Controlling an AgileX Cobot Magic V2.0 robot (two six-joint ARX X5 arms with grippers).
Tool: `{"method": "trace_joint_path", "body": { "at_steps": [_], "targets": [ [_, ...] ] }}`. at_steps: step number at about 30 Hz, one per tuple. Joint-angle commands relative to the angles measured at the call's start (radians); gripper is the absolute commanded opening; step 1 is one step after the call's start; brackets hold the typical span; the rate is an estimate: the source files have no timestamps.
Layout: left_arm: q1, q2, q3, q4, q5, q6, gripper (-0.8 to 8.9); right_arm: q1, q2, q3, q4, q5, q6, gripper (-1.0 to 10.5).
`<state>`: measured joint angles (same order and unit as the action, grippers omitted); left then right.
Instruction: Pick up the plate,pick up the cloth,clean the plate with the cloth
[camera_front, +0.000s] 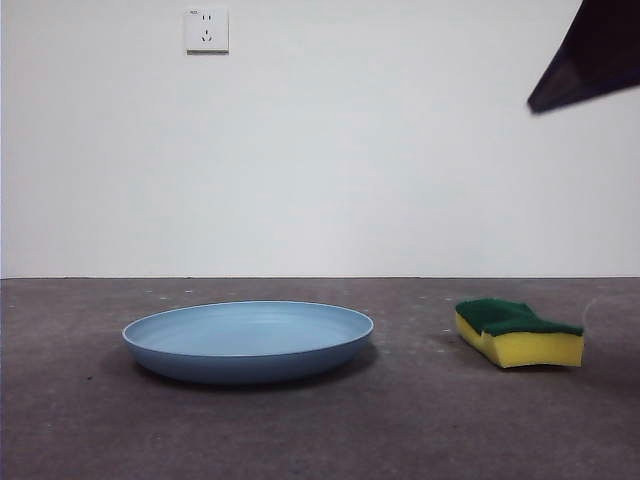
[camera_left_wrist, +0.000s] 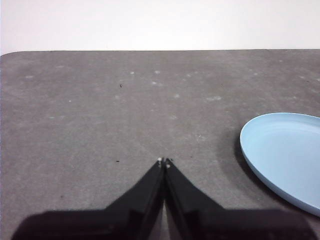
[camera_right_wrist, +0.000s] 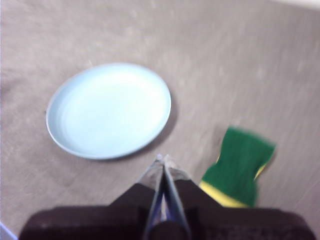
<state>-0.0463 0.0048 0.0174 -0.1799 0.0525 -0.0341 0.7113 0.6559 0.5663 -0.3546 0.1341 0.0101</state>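
The light-blue plate (camera_front: 248, 338) lies flat on the grey table, left of centre in the front view. It also shows in the left wrist view (camera_left_wrist: 287, 157) and in the right wrist view (camera_right_wrist: 110, 110). The cloth, a yellow sponge with a green top (camera_front: 518, 332), lies on the table to the plate's right; it also shows in the right wrist view (camera_right_wrist: 239, 167). My right gripper (camera_right_wrist: 163, 159) is shut and empty, high above the table on the sponge's side; an arm's dark tip (camera_front: 590, 55) shows at the top right. My left gripper (camera_left_wrist: 163, 161) is shut and empty, beside the plate.
A white wall with a socket (camera_front: 206, 30) stands behind the table. The table's far edge (camera_left_wrist: 160, 50) shows in the left wrist view. Bare grey tabletop lies around the plate and the sponge.
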Motion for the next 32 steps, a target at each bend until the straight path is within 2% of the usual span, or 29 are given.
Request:
{"method": "trace_joint_path", "body": {
  "at_steps": [1, 3, 8, 10, 12, 18, 32],
  "targets": [
    [0.003, -0.003, -0.013, 0.003, 0.002, 0.005, -0.01, -0.072, -0.043, -0.013, 0.031, 0.001, -0.08, -0.2],
    [0.003, -0.003, -0.013, 0.003, 0.002, 0.005, -0.01, -0.193, -0.1, -0.055, 0.101, -0.005, -0.068, -0.2],
    [0.003, -0.003, -0.013, 0.003, 0.002, 0.005, -0.01, -0.493, -0.27, -0.223, 0.243, -0.005, 0.043, -0.2],
    [0.003, -0.003, -0.013, 0.003, 0.002, 0.005, -0.01, -0.547, -0.317, -0.264, 0.246, -0.011, 0.045, -0.2],
    [0.003, -0.003, -0.013, 0.003, 0.002, 0.005, -0.01, -0.594, -0.364, -0.306, 0.246, -0.061, 0.04, -0.2],
    [0.003, -0.003, -0.013, 0.003, 0.002, 0.005, -0.01, -0.64, -0.473, -0.415, 0.26, -0.163, 0.041, -0.2],
    [0.003, -0.003, -0.013, 0.003, 0.002, 0.005, -0.01, -0.639, -0.608, -0.559, 0.264, -0.163, 0.116, -0.2]
  ]
}}
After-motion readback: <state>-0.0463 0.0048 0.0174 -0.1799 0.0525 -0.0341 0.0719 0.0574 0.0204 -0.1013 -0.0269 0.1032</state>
